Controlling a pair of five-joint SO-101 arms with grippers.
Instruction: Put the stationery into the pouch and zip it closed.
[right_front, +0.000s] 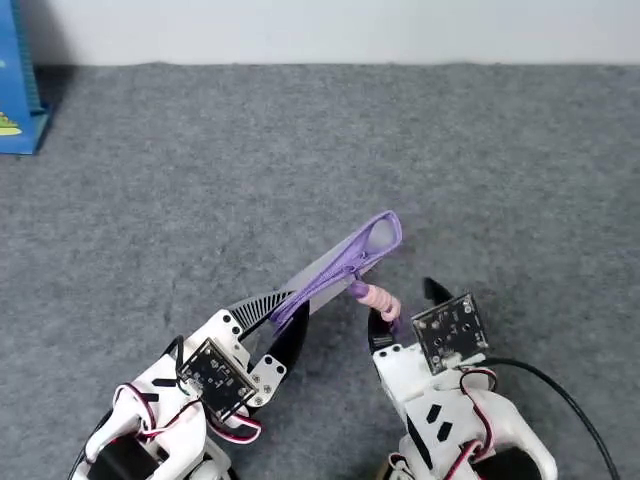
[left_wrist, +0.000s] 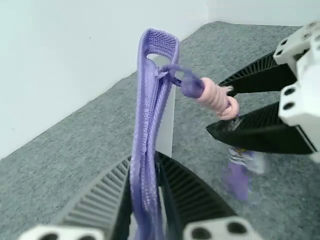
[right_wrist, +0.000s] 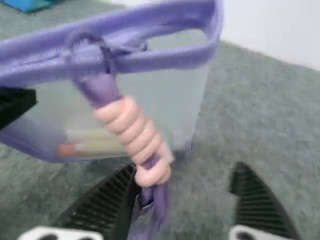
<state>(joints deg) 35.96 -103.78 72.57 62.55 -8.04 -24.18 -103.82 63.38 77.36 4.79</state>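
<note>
The gray table (right_front: 320, 140) takes up most of the scene. It lies bare and wide ahead of both sets of jaws as far as the white wall (right_front: 330, 30) along its far edge. A blue box (right_front: 18, 90) stands against that wall at the far corner on the left arm's side, well apart from everything else.

The pouch (right_front: 340, 268) is a clear one with a purple zipper edge. It is held on edge, zipper side up, and slants away from the left gripper (right_front: 295, 308) toward the space in front of the right arm. The left jaws are closed on the pouch's near end, one ribbed finger on each face. The far end sticks out free, with open table all around it. Its lower edge hangs clear of the table.

The right gripper (right_front: 403, 302) sits just beside the pouch's middle with its jaws spread wide and nothing clamped between them. The zipper pull (right_wrist: 135, 142) is a purple strap wrapped in a pink coil. It hangs from the slider down toward these jaws, and its tail drops against the inner side of one finger. The gap to the other finger is open. The slider sits short of the pouch's far end.

Inside the pouch, seen through the clear wall just beyond the right jaws, lies the stationery (right_wrist: 92, 146), a pale stick with an orange tip.
</note>
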